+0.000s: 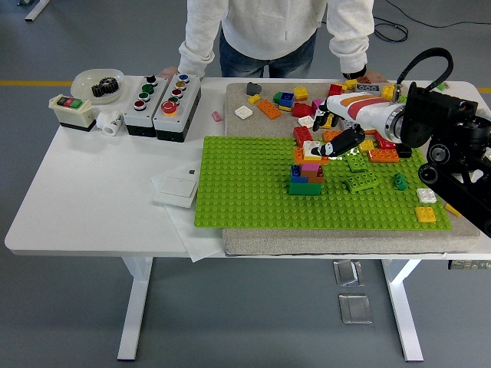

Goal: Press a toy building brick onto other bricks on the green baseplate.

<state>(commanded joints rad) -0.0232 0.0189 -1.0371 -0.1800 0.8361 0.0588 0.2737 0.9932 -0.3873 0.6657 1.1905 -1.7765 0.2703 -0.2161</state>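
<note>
Bricks (308, 173) stand stacked on the green baseplate (245, 192), a little left of its middle: a green brick at the bottom, with blue, pink and brown ones on it. At the top of the stack you will find an orange, white and yellow cluster (310, 152). A flat green brick (360, 182) lies tilted on the studs to the right of the stack, apart from it, and a second green one (357, 162) sits behind that.

Your right hand (337, 138) reaches in from the right, over the plate's far edge, its white forearm running back to the black arm. Its dark fingers (347, 140) point left and down toward the cluster; whether they pinch a brick, you cannot tell from this view. Your left hand does not show.

Loose bricks (280, 100) lie scattered on the grey mat (322, 241) behind the plate. A yellow brick (426, 215) and a white one (426, 195) sit near the plate's right end.

A person stands at the far side, one hand (169, 71) on the table's far edge. Push-button boxes (163, 98) stand on the white table (92, 192) at left.
</note>
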